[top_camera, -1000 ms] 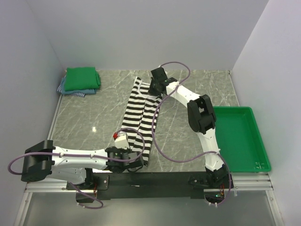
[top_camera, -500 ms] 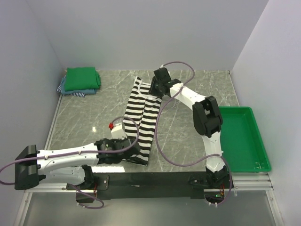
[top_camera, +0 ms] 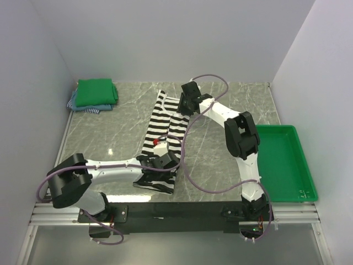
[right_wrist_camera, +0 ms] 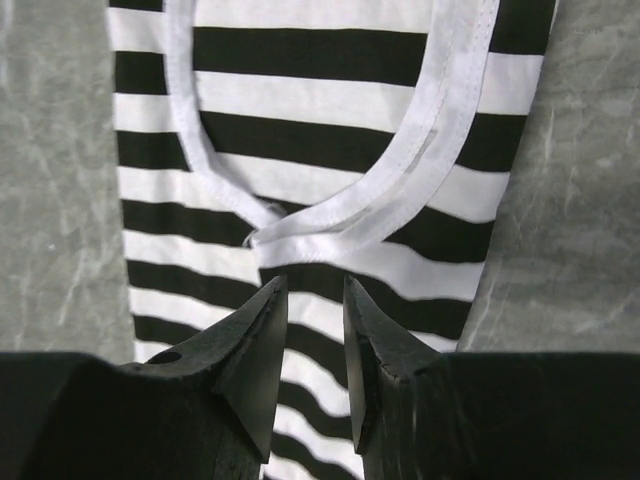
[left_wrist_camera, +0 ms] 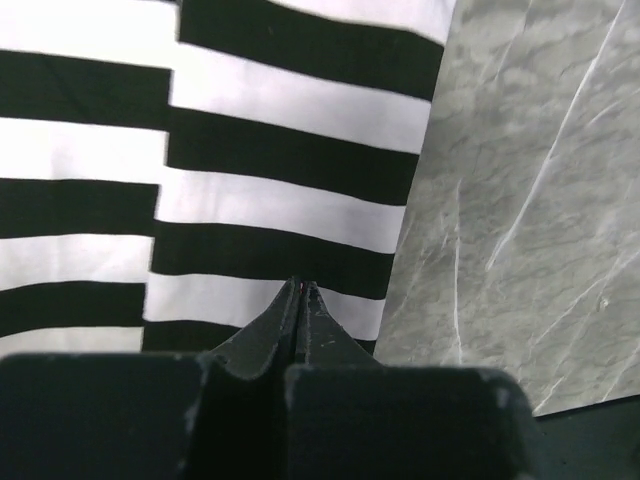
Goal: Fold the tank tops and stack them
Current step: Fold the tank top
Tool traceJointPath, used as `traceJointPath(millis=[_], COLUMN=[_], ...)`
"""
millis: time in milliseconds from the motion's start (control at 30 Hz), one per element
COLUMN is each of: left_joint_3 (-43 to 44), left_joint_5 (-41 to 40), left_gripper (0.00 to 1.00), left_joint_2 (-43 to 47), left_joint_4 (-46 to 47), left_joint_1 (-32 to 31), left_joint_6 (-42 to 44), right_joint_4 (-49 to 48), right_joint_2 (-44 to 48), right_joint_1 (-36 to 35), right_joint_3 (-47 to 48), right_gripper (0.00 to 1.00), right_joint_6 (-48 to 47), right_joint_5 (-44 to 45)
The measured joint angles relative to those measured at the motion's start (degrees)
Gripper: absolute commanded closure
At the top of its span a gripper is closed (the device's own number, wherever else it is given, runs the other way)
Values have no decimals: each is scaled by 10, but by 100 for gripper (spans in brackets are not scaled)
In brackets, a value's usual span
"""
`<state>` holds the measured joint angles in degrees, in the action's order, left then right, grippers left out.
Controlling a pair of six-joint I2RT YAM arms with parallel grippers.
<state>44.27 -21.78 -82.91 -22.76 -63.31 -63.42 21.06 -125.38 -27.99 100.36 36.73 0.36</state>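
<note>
The black-and-white striped tank top [top_camera: 161,126] lies lengthwise on the marble table, folded into a long narrow strip. My left gripper [top_camera: 165,160] is shut above its near end. In the left wrist view the tips [left_wrist_camera: 302,286] press together over the stripes [left_wrist_camera: 290,150], and no cloth shows between them. My right gripper [top_camera: 185,105] stands open at the far end, its fingers [right_wrist_camera: 262,330] just short of the white neckline trim [right_wrist_camera: 330,225] with nothing between them. A folded bright green tank top [top_camera: 95,91] rests on a folded bluish one [top_camera: 83,107] at the back left.
A rigid green plastic tray [top_camera: 284,160] sits at the right edge of the table. White walls close in the back and both sides. The right arm's purple cable [top_camera: 185,160] loops down beside the right edge of the striped top.
My left arm swung right and a little toward the back over the striped top's near end, and its jaws closed. My right gripper opened and shifted slightly right at the neckline.
</note>
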Motion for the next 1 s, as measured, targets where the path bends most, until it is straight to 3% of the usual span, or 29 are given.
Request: traceJointPath(millis=[367,700,1000], left_joint_3=[-20,39,175], left_joint_5=[39,44,101], left_gripper=[100,99,99], left_joint_2=[-28,-93,-219], left_joint_4=[41,60,97], left_joint_1=[-24,-47,19], left_joint_6=[7,15,68], right_joint_4=[20,74,39], right_joint_2=[-60,-116,-130], right_joint_1=[5,36,102], right_joint_3=[29,127,157], right_gripper=[65,66,41], right_joint_6=[-9,-21,-40], right_joint_5=[-12,-32,-88])
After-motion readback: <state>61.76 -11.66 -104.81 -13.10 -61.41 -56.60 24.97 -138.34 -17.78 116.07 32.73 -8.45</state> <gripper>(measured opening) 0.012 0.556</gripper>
